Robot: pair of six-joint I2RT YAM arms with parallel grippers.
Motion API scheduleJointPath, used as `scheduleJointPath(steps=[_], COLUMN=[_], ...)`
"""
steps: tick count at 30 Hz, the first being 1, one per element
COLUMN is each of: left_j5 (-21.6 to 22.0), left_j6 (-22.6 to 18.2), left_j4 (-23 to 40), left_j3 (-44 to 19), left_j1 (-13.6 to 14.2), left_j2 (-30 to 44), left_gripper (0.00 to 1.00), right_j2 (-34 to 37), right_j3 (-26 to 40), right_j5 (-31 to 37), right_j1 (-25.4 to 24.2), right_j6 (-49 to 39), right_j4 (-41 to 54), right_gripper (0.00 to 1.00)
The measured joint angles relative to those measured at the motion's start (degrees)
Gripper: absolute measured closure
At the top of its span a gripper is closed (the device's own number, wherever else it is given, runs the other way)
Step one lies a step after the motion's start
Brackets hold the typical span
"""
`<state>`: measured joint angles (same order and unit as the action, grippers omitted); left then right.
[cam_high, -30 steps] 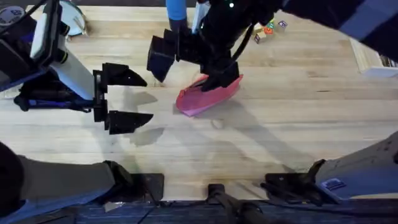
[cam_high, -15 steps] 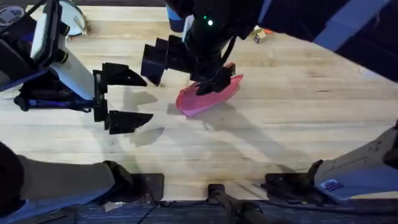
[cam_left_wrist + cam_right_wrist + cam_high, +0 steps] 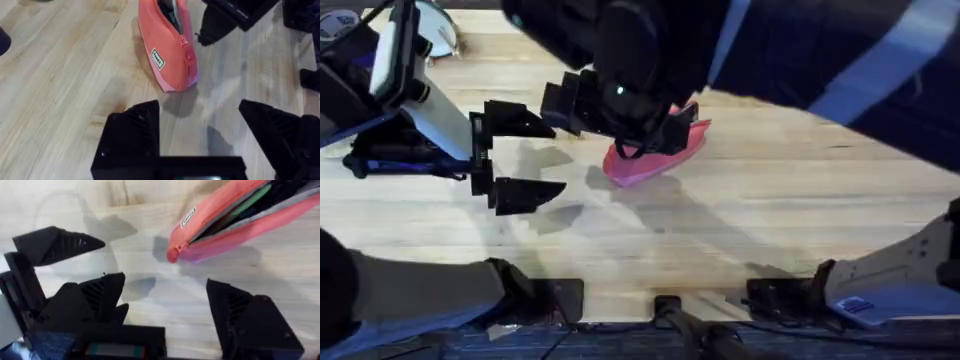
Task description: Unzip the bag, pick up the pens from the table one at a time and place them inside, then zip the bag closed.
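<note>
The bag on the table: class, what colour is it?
The bag is pink, with a small white label on its side; the left wrist view shows it best.

Light wooden table [image 3: 800, 220], planks running across. The pink bag [image 3: 655, 160] lies on it near the middle, zipper open, with a white round object [image 3: 438, 35] at the far-left corner.

One pink bag [image 3: 167, 47], one green pen [image 3: 250, 201] inside, two pincers, left [image 3: 520, 158], right [image 3: 165, 305]
</note>
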<state>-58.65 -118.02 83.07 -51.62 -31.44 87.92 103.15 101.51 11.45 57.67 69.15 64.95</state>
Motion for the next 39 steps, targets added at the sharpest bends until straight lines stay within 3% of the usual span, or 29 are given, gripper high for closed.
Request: scheduleJointPath(steps=[7, 16, 39], left_j5=[0.0, 0.0, 0.0], left_j6=[0.0, 0.0, 0.0], left_j4=[-0.4, -0.4, -0.4], left_j3=[0.0, 0.0, 0.0], left_j1=[0.0, 0.0, 0.0], left_j2=[0.0, 0.0, 0.0], left_gripper=[0.007, 0.007, 0.007], right_j2=[0.0, 4.3, 8.1], right_j3=[0.0, 0.0, 0.0], right_j5=[5.0, 2.2, 2.2], right_j1=[1.0, 1.0, 1.0], right_j6=[4.6, 14.6, 16.3], right_j4=[-0.1, -1.1, -2.4], right_gripper=[0.005, 0.009, 0.098])
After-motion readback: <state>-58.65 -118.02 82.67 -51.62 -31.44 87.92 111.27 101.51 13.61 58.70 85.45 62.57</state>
